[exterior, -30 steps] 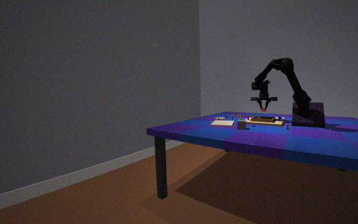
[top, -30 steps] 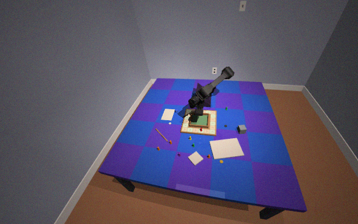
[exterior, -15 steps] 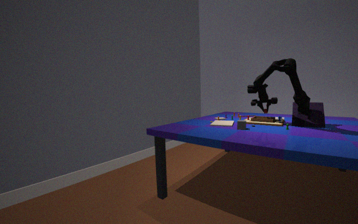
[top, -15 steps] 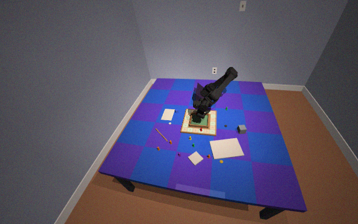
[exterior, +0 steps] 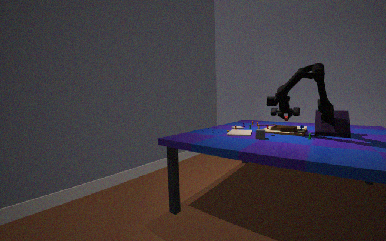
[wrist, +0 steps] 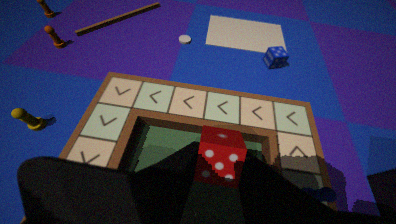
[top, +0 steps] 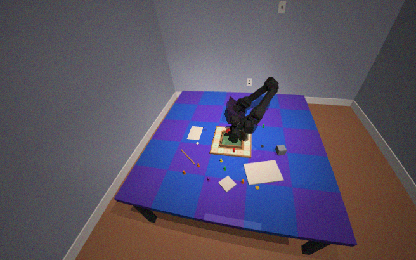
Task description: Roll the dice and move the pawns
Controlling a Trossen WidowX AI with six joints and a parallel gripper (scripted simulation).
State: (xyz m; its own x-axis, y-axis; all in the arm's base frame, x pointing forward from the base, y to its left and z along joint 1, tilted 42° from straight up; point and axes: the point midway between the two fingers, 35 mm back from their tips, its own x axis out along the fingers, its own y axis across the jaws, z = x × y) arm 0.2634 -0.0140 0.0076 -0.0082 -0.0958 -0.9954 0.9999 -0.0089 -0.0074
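Observation:
My gripper (exterior: 286,117) (wrist: 218,152) is shut on the red die (top: 227,130) (exterior: 286,119) (wrist: 220,150) and holds it in the air above the tray (exterior: 283,129) (wrist: 170,120). The tray has brown walls and a green floor and sits in the middle of the arrow board (top: 221,150) (wrist: 189,103). The blue die (top: 205,129) (wrist: 276,57) lies on the table beside a white sheet. The red pawn (top: 234,150) (exterior: 267,126) stands on the board's front row in the top view. The blue pawn (exterior: 301,127) (wrist: 322,194) is on the board's arm side, in shadow in the wrist view.
White sheets (top: 195,132) (top: 263,172) (top: 227,183), a grey cube (top: 281,149) (exterior: 260,134) and a wooden stick (top: 188,156) (wrist: 118,19) lie around the board. Yellow (top: 221,160) (wrist: 29,119), green (top: 224,168), orange (top: 198,165) and purple (top: 208,179) pawns also stand on the table.

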